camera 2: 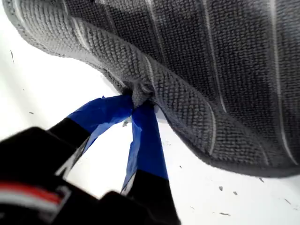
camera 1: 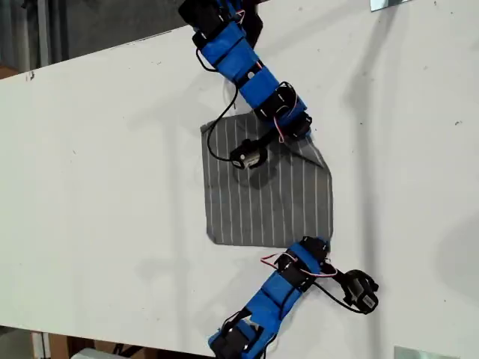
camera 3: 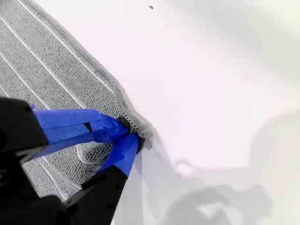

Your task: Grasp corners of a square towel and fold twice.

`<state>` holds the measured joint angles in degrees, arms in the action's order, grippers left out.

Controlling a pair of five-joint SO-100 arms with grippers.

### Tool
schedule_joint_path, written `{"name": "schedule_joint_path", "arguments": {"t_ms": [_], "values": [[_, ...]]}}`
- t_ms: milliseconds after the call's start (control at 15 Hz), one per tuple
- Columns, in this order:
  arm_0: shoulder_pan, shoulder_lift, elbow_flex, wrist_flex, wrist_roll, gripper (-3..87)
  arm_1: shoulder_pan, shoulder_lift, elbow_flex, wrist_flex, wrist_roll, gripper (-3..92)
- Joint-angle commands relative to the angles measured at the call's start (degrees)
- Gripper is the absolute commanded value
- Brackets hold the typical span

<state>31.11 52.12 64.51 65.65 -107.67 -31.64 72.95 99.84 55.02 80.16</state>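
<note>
The towel [camera 1: 262, 194] lies in one layer on the table [camera 1: 97, 187], close to the middle of the exterior view, with its stripes running up and down that view. No fold is finished yet, as far as I can see. My first gripper [camera 2: 138, 101] is clamped on a bunched bit of hem at the corner toward the exterior view's upper right. That corner is raised off the table, so the edge there slants inward. My second gripper [camera 3: 129, 133] is pinched tight on the corner at the exterior view's lower right, where the cloth rests flat or nearly flat. I judge this to be the start of the first fold: both held corners must be carried across to the opposite edge and let go. The second fold is then left to do.
</note>
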Motion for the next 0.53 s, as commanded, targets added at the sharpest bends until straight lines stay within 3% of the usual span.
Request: {"name": "schedule_joint_path", "arguments": {"t_ms": [0,133,467], "values": [[-2.4,0.4,-5.8,6.9,1.1,-0.3,0.6,0.6,-4.1,2.5,-0.8,-0.1],[-3.3,1.1,-11.2,14.9,2.5,-0.3,1.1,1.2,-8.9,8.3,-1.6,-0.1],[-7.6,9.3,-13.7,26.6,7.9,-0.3,4.5,8.9,-13.7,19.1,-3.8,-0.1]]}}
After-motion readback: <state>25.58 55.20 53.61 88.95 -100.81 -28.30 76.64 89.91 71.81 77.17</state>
